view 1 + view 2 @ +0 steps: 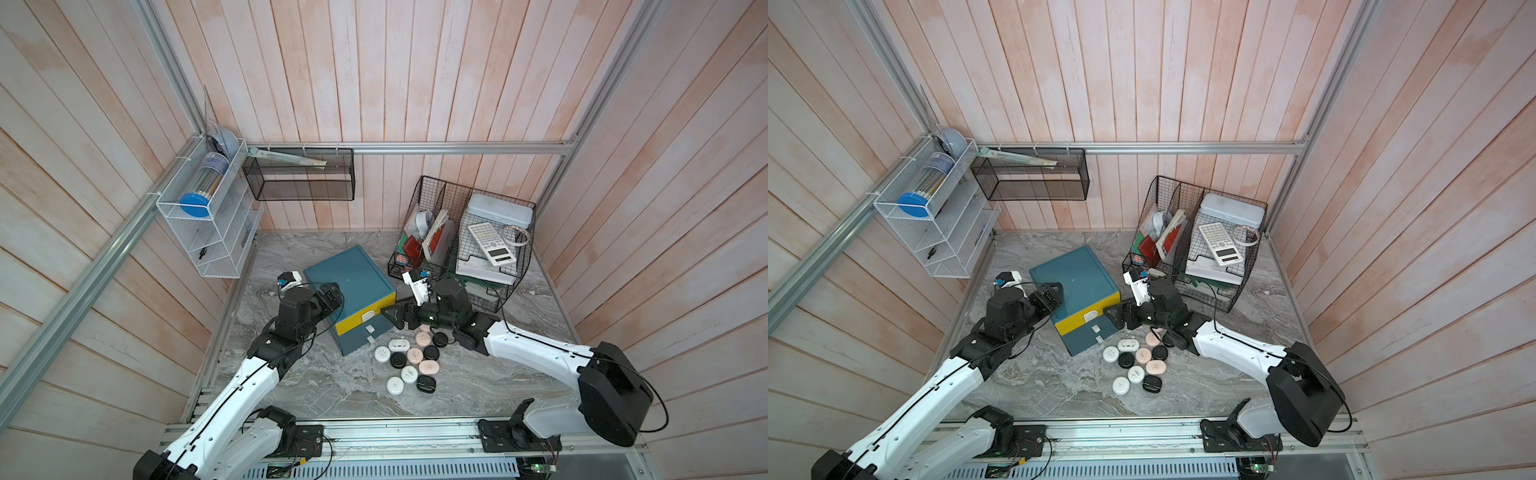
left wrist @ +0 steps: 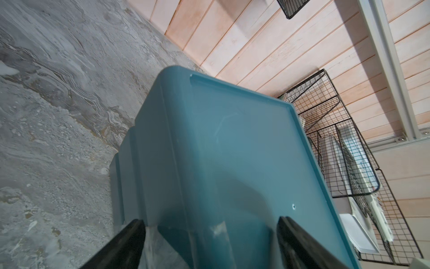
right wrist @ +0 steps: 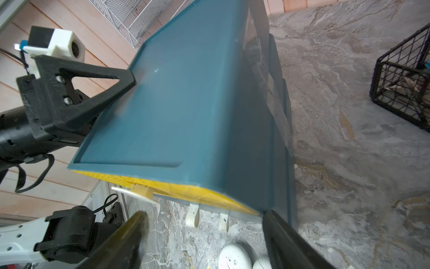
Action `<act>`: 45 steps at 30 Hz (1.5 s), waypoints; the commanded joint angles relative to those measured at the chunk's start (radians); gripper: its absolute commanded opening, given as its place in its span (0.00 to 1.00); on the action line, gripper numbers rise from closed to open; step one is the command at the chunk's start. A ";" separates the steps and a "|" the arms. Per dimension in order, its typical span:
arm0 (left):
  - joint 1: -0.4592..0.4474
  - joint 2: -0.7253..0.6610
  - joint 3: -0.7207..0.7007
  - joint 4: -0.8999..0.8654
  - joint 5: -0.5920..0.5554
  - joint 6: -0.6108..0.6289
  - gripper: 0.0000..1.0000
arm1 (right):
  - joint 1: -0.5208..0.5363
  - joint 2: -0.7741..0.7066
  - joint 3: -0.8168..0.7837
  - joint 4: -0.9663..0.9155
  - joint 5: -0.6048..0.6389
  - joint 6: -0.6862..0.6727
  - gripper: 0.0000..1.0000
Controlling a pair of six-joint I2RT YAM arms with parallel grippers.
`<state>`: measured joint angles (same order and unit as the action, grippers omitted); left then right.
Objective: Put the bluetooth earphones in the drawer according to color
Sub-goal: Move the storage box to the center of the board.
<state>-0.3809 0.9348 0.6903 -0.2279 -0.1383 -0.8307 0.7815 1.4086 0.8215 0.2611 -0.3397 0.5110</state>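
The chest point(image 1: 349, 276) stands askew near the middle of the marble table point(image 1: 332, 395), close beside the black wire organiser point(image 1: 432, 195). It is boxy teal plastic with rounded corners. Its top is a shallow recessed panel inside a raised rim, with one tiny dimple near an edge, and the side walls step outward toward the base. The top drawer has a yellow front point(image 1: 353, 324) and the two below are teal. Each carries a small white tab point(image 1: 368, 316), and all three look pushed in.

The earphones point(image 1: 414, 355) lie in a loose cluster on the table just in front of the chest. They are smooth pebble-like cases in white, black and pale pink, several touching, a couple partly under the right arm.

The left gripper point(image 2: 209, 220) is spread wide astride the chest's upper side edge, one finger over the top panel and the other beside the wall. I cannot tell whether either presses. The right gripper point(image 3: 203, 213) gapes wide and empty at the chest's front, one finger just beside the front corner, with tabs and table showing between the fingers.
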 commanded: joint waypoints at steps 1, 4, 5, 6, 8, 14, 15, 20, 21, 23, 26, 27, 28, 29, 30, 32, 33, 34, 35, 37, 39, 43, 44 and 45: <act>-0.003 0.031 0.023 0.003 -0.032 0.032 0.92 | 0.022 0.032 0.048 0.021 -0.003 0.036 0.81; -0.002 0.052 0.020 0.040 -0.015 0.026 0.88 | 0.022 0.061 0.092 -0.007 0.007 0.038 0.78; -0.002 0.060 0.020 0.053 -0.006 0.022 0.88 | 0.022 0.068 0.108 -0.026 0.024 0.037 0.78; -0.003 0.069 0.020 0.064 -0.003 0.021 0.87 | 0.023 0.072 0.120 -0.049 0.052 0.034 0.78; 0.001 0.087 0.026 0.069 -0.019 0.024 0.88 | 0.021 0.071 0.136 -0.089 0.106 0.022 0.79; 0.088 0.112 0.048 0.047 0.042 0.035 0.88 | 0.010 0.046 0.145 -0.173 0.179 -0.023 0.82; 0.100 0.102 0.045 0.039 0.054 0.036 0.88 | 0.009 0.034 0.141 -0.180 0.171 -0.033 0.83; 0.120 0.030 0.019 -0.006 0.062 0.040 0.94 | 0.009 -0.031 0.097 -0.175 0.088 -0.035 0.91; 0.123 0.018 0.017 -0.019 0.065 0.040 0.95 | 0.010 -0.039 0.087 -0.168 0.065 -0.025 0.97; 0.124 0.006 0.018 -0.038 0.075 0.043 0.97 | 0.012 -0.048 0.070 -0.145 0.021 0.001 0.98; 0.124 0.003 0.015 -0.048 0.111 0.042 0.98 | 0.021 -0.039 0.058 -0.090 -0.033 0.045 0.98; 0.124 0.008 0.015 -0.048 0.127 0.042 0.98 | 0.025 -0.028 0.065 -0.082 -0.040 0.060 0.98; 0.125 0.015 0.016 -0.043 0.140 0.042 0.98 | 0.028 -0.017 0.074 -0.077 -0.041 0.073 0.97; 0.125 0.026 0.015 -0.037 0.158 0.042 0.98 | 0.031 -0.004 0.087 -0.073 -0.041 0.087 0.96; 0.124 0.038 0.014 -0.027 0.172 0.042 0.98 | 0.034 0.010 0.100 -0.068 -0.039 0.098 0.95; 0.123 0.061 0.012 -0.012 0.188 0.043 0.98 | 0.038 0.035 0.119 -0.053 -0.039 0.115 0.91; 0.125 0.075 0.015 -0.009 0.192 0.046 0.98 | 0.041 0.049 0.132 -0.049 -0.040 0.121 0.90; 0.124 0.085 0.017 -0.008 0.195 0.049 0.98 | 0.041 0.062 0.144 -0.050 -0.044 0.123 0.88; 0.122 0.096 0.018 -0.005 0.200 0.051 0.97 | 0.042 0.076 0.157 -0.052 -0.045 0.124 0.87; 0.124 0.108 0.017 0.002 0.205 0.054 0.96 | 0.042 0.096 0.177 -0.056 -0.039 0.124 0.85; 0.124 0.114 0.015 0.005 0.200 0.057 0.95 | 0.042 0.115 0.196 -0.057 -0.043 0.127 0.83; 0.124 0.120 0.009 0.010 0.195 0.061 0.94 | 0.042 0.148 0.234 -0.063 -0.057 0.141 0.78; 0.123 0.121 0.008 0.012 0.196 0.061 0.93 | 0.042 0.158 0.244 -0.063 -0.065 0.144 0.77; 0.123 0.123 0.008 0.012 0.197 0.062 0.93 | 0.042 0.165 0.251 -0.063 -0.071 0.148 0.76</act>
<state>-0.2562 1.0378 0.7181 -0.1570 0.0452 -0.8040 0.8181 1.5501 1.0245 0.1711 -0.3805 0.6483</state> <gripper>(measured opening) 0.933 0.766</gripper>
